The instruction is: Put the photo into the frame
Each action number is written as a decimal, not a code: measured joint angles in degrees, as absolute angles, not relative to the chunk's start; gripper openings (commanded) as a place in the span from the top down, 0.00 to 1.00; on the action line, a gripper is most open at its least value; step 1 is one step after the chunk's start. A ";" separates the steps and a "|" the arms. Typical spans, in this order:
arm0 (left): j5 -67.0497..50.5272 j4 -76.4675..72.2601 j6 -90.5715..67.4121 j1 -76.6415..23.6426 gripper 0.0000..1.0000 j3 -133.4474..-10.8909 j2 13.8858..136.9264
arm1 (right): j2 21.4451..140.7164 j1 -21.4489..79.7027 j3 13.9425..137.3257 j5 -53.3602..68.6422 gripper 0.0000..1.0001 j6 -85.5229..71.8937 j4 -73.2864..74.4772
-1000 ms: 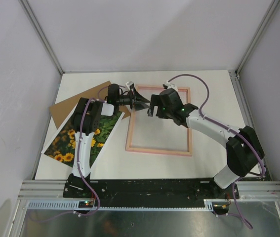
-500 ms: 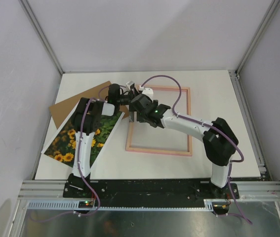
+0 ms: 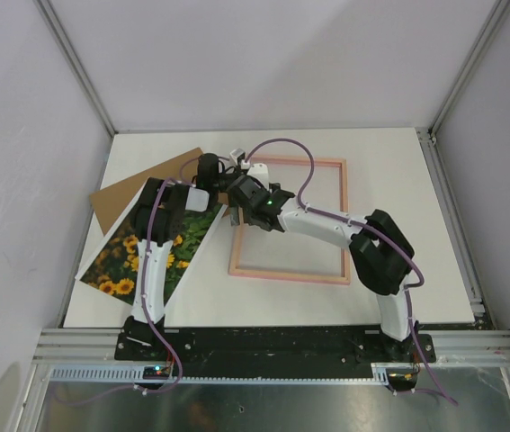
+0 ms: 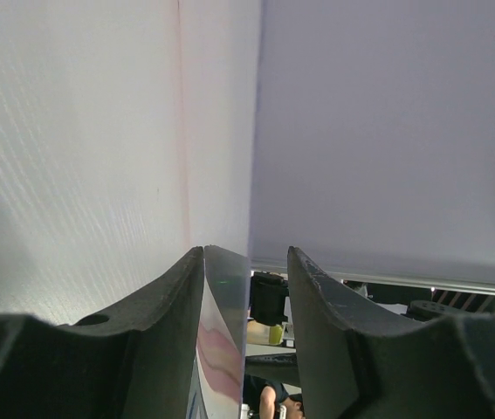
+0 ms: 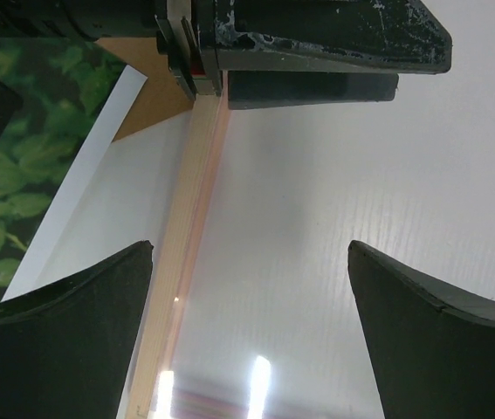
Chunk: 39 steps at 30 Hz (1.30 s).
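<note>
From above, the photo [image 3: 124,261] lies just left of the frame [image 3: 290,273], and the left gripper [image 3: 234,183] and right gripper [image 3: 241,210] meet at the frame's far-left corner. Left wrist: its jaws stand apart, with what looks like the rail against 1 finger [image 4: 164,340]. Right wrist: the jaws are spread wide astride the left rail, so you should center them on it and close squarely before lifting.

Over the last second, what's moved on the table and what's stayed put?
The right hand swung left across the frame, from over its upper middle to its upper left corner beside the left hand, its elbow folding inward. It hangs open over the left rail. No visible grab or release. The left hand, frame, photo and brown board stayed put.
</note>
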State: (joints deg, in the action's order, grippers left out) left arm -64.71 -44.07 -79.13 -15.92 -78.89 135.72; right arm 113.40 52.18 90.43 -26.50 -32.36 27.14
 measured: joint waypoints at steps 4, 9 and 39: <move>-64.71 -44.07 -79.13 -15.92 0.53 -78.89 135.74 | 114.26 52.25 90.91 -26.63 0.01 -32.03 27.83; -64.73 -44.07 -79.13 -15.92 0.53 -78.89 135.76 | 115.35 52.29 91.66 -26.70 0.01 -31.42 28.45; -64.73 -44.05 -78.98 -15.84 0.43 -78.89 135.74 | 116.75 50.26 92.18 -25.58 0.01 -31.27 28.88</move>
State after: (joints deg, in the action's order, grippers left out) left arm -64.73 -44.05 -78.98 -15.84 -78.89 135.74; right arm 116.75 50.26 92.18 -25.58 -31.27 28.88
